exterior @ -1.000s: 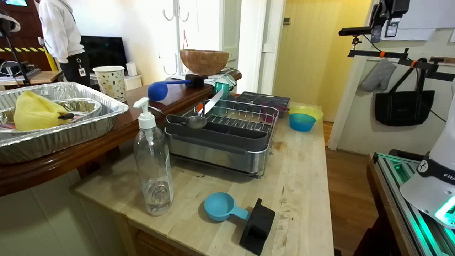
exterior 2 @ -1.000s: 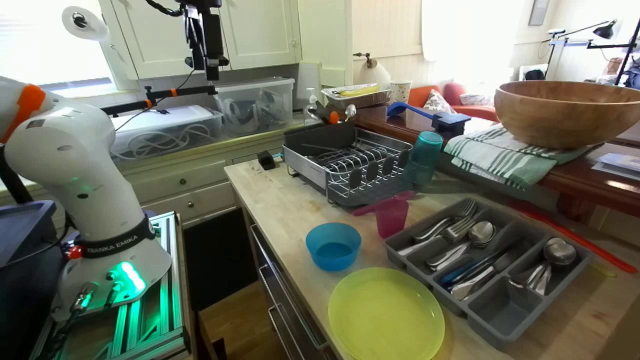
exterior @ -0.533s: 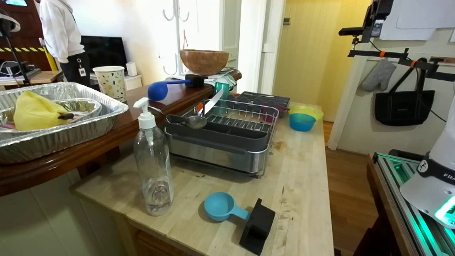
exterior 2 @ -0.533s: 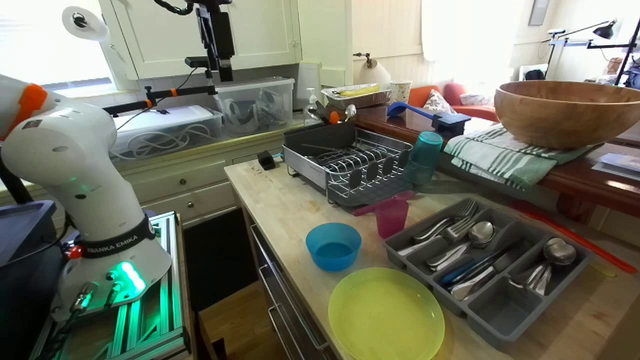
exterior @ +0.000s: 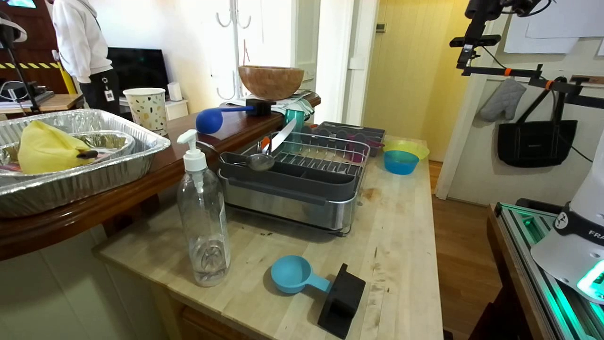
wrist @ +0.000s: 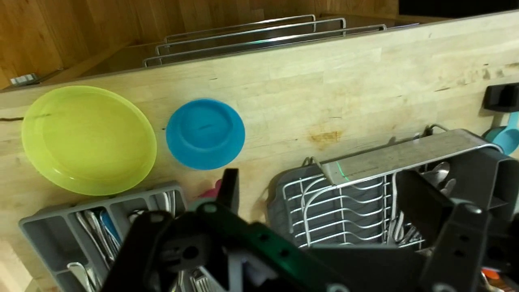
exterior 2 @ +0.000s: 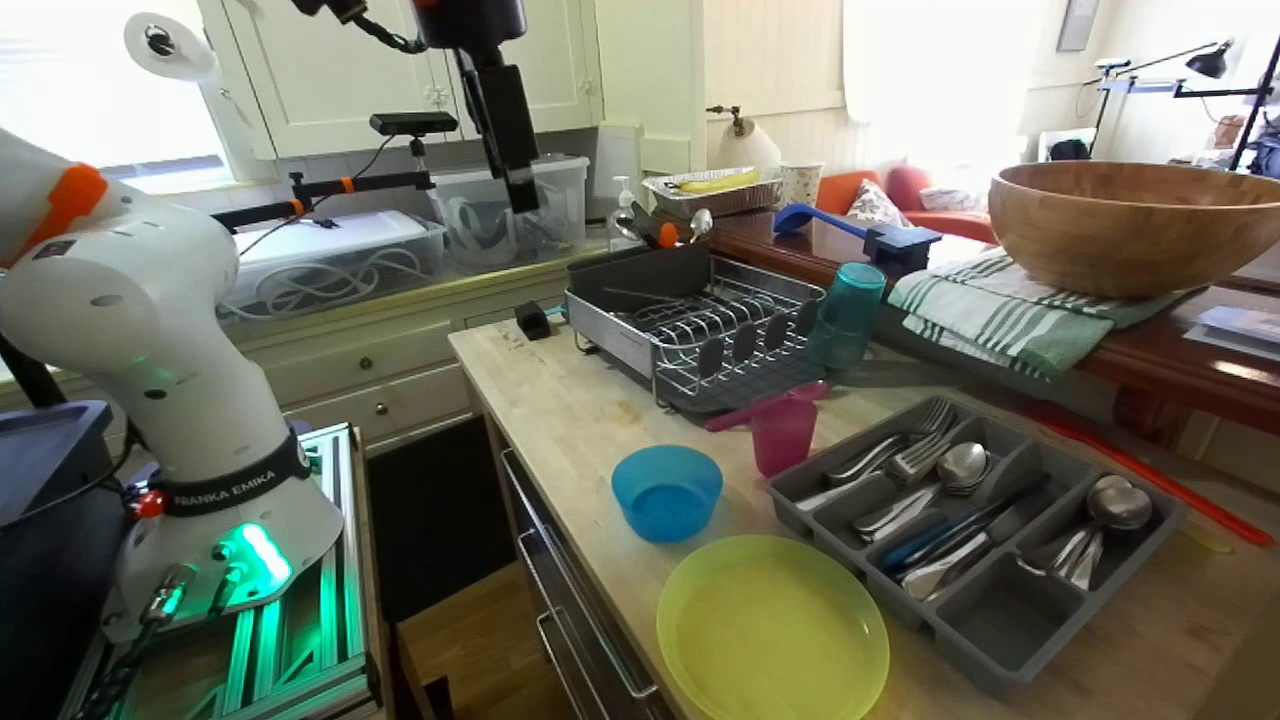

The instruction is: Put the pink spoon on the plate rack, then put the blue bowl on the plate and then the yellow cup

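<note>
End effector (wrist: 318, 182) ptg dwn, jaws wide

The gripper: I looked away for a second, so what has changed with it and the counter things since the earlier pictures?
In both exterior views the gripper has moved down and toward the counter. Nothing was taken hold of or let go: its jaws stand open, with nothing between them. Unmoved: the pink spoon, blue bowl, yellow plate and plate rack.

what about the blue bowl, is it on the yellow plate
No, in the wrist view the blue bowl stands beside the yellow plate, with a strip of wooden counter showing between them.
</note>
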